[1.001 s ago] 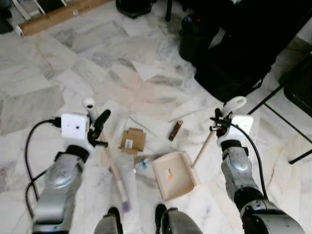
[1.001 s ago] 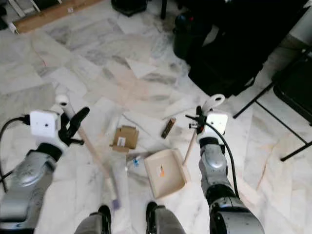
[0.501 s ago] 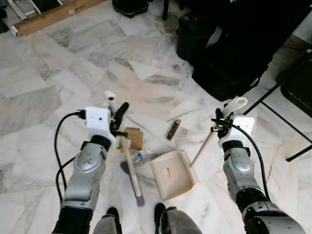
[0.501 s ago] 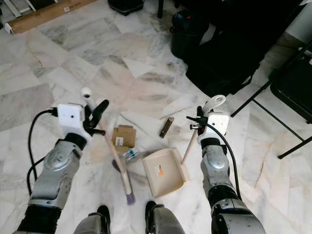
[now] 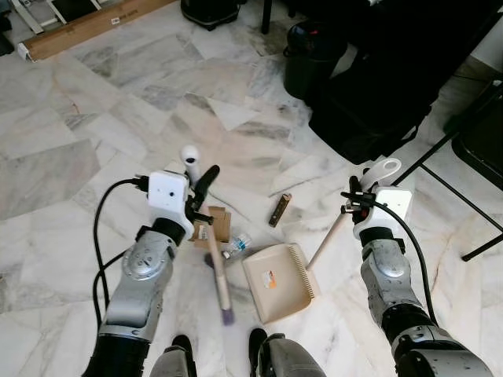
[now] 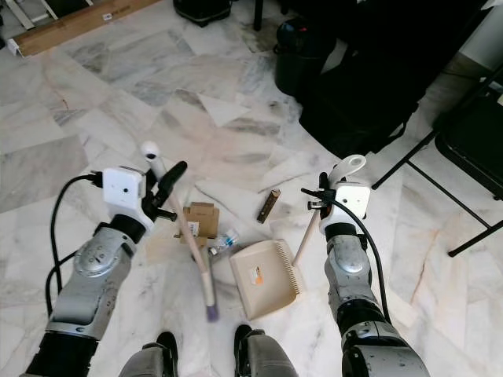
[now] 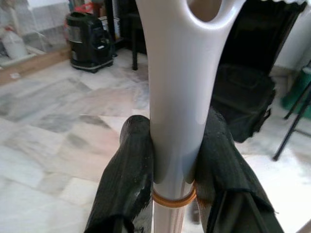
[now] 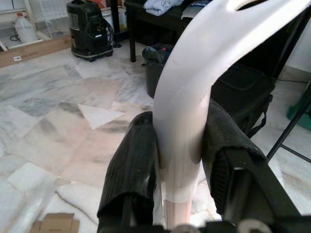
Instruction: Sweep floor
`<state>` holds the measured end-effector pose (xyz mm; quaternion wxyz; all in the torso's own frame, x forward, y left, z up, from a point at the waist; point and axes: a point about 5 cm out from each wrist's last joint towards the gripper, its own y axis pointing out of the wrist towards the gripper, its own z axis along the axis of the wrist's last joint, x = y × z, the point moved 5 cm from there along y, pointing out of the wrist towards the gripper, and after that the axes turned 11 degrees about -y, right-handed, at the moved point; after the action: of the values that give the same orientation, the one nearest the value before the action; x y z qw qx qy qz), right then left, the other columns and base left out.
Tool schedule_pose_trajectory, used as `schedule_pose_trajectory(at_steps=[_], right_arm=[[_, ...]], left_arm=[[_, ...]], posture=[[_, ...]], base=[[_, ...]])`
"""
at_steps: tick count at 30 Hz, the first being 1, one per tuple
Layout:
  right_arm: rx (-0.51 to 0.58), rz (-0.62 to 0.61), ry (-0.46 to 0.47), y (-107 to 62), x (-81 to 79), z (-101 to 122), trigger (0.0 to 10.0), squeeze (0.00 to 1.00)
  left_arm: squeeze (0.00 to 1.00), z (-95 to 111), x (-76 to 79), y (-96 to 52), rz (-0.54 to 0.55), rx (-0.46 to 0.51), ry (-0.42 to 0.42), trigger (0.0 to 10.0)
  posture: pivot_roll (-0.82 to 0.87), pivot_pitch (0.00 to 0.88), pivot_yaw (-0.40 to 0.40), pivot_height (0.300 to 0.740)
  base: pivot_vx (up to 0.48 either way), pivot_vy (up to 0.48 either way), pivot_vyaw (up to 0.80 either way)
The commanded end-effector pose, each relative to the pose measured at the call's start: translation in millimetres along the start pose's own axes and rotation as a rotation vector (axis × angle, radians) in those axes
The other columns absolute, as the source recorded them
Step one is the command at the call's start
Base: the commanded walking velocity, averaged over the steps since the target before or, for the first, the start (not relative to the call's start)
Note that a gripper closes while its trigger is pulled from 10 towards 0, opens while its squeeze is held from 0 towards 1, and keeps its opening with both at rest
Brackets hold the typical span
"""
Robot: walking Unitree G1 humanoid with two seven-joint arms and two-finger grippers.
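No writing is legible to me: the white label on the flattened cardboard piece point(image 5: 215, 224) and the orange mark on the dustpan point(image 5: 277, 281) are too small to read. My left hand point(image 7: 173, 160) is clamped on the white handle of the broom point(image 5: 218, 267), whose bristled end rests on the marble floor point(image 5: 94, 118) at the dustpan's 9 o'clock. My right hand point(image 8: 178, 160) grips the dustpan's white-capped wooden handle point(image 5: 328, 239). A small plastic bottle point(image 5: 236, 244) lies between broom and dustpan; a brown strip point(image 5: 280, 210) lies at the dustpan's 12 o'clock.
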<state>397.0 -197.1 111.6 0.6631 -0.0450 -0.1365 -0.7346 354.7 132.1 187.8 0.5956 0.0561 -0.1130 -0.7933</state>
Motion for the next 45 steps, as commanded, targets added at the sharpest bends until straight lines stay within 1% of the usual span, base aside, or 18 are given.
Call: schedule_pose_trajectory(at_steps=[1, 2, 3, 4, 9, 15, 16, 19, 22, 27, 45], right_arm=[[-0.058, 0.001, -0.056, -5.9, 3.6, -14.9, 10.0, 0.00], [-0.054, -0.007, -0.072, -4.9, 4.8, -13.3, 10.0, 0.00], [-0.054, -0.026, -0.072, -3.9, 7.4, -12.3, 10.0, 0.00], [-0.051, -0.045, -0.071, -3.1, 10.2, -10.9, 10.0, 0.00], [-0.051, -0.083, -0.093, -1.8, 15.9, -9.3, 10.0, 0.00], [-0.051, -0.144, -0.114, -3.0, 24.8, -9.1, 10.0, 0.00], [-0.051, -0.144, -0.114, -3.0, 24.8, -9.1, 10.0, 0.00], [-0.047, -0.190, -0.131, -6.0, 32.0, -9.7, 10.0, 0.00], [-0.045, -0.178, -0.117, -5.6, 29.7, -9.5, 10.0, 0.00], [-0.040, -0.180, -0.112, -5.2, 27.7, -8.2, 10.0, 0.00], [-0.039, -0.170, -0.112, -4.3, 24.9, -7.5, 10.0, 0.00]], left_arm=[[0.00, 6.4, -2.6, -4.7, 0.003, 0.026, 0.031, 10.0], [0.00, 5.5, -3.9, -4.9, 0.004, 0.025, 0.031, 10.0], [0.00, 5.1, -4.4, -5.5, 0.004, 0.023, 0.035, 10.0], [0.00, 4.4, -5.2, -6.9, 0.007, 0.024, 0.034, 10.0], [0.00, -1.0, -7.0, -10.0, 0.020, 0.014, 0.028, 10.0], [0.00, -9.9, -5.8, -15.5, 0.041, 0.004, 0.013, 10.0], [0.00, -9.9, -5.8, -15.5, 0.041, 0.004, 0.013, 10.0], [0.00, -9.3, -7.1, -17.5, 0.058, 0.013, -0.003, 10.0], [0.00, -10.3, -7.0, -18.8, 0.059, 0.011, -0.018, 10.0], [0.00, -11.8, -5.0, -18.8, 0.055, 0.008, -0.017, 10.0], [0.00, -11.1, -3.1, -15.1, 0.043, 0.010, -0.018, 10.0]], posture=[[-0.04, 0.247, -0.066, 0.740], [-0.04, 0.234, -0.064, 0.740], [-0.04, 0.230, -0.063, 0.740], [-0.04, 0.209, -0.060, 0.740], [-0.04, 0.180, -0.054, 0.740], [-0.04, 0.172, -0.048, 0.740], [-0.04, 0.172, -0.048, 0.740], [-0.04, 0.184, -0.044, 0.740], [-0.04, 0.192, -0.041, 0.740], [-0.04, 0.198, -0.038, 0.740], [-0.04, 0.199, -0.036, 0.740]], base=[[0.000, 0.000, 0.00], [0.000, 0.000, 0.00], [0.000, 0.000, 0.00], [0.000, 0.000, 0.00], [0.000, 0.000, 0.00], [0.000, 0.000, 0.00], [0.000, 0.000, 0.00], [0.000, 0.000, 0.00], [0.000, 0.000, 0.00], [0.000, 0.000, 0.00], [0.284, 0.000, 0.00]])
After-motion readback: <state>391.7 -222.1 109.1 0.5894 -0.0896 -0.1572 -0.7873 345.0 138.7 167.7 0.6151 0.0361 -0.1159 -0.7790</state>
